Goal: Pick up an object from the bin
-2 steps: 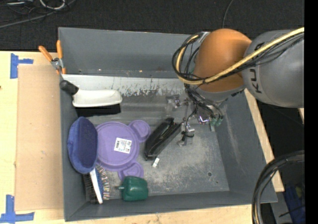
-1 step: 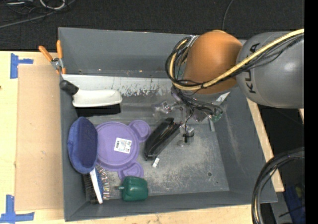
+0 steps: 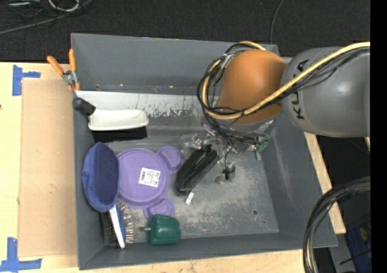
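My gripper (image 3: 226,164) hangs low over the middle of the bin, beneath the orange cover on the wrist. Just to its left lies a black oblong thing (image 3: 195,169), slanted from upper right to lower left, with a small white tag at its lower end. The gripper is right beside the upper end of this black thing; whether it touches it I cannot tell. Left of the black thing a purple mouse-eared plate (image 3: 138,188) with a white label lies flat on the floor.
A blue cloth cap (image 3: 100,175) lies at the bin's left wall. A white and black brush (image 3: 118,121) rests at the back left. A bristle brush (image 3: 118,226) and a green lump (image 3: 162,230) sit at the front left. Bare floor lies at the front right.
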Controlling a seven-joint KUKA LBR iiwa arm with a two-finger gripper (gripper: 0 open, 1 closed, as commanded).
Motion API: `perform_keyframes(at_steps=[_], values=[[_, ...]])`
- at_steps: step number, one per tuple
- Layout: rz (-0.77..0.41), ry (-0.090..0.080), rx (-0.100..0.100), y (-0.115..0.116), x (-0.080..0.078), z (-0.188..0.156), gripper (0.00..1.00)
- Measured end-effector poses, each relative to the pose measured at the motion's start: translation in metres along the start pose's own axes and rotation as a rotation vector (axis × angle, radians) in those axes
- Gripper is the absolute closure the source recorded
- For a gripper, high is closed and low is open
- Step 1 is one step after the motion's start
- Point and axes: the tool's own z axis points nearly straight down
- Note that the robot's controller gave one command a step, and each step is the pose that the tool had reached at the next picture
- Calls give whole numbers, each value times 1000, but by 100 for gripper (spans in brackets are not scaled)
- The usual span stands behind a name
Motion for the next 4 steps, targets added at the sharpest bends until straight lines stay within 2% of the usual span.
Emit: perform_keyframes(at_steps=[1, 2, 3, 4], values=[[-255, -7, 5, -5, 0, 42, 0], [-226, -4, 2, -14, 2, 50, 100], [-225, -5, 2, -14, 2, 50, 100], [-224, -4, 1, -13, 2, 34, 100]])
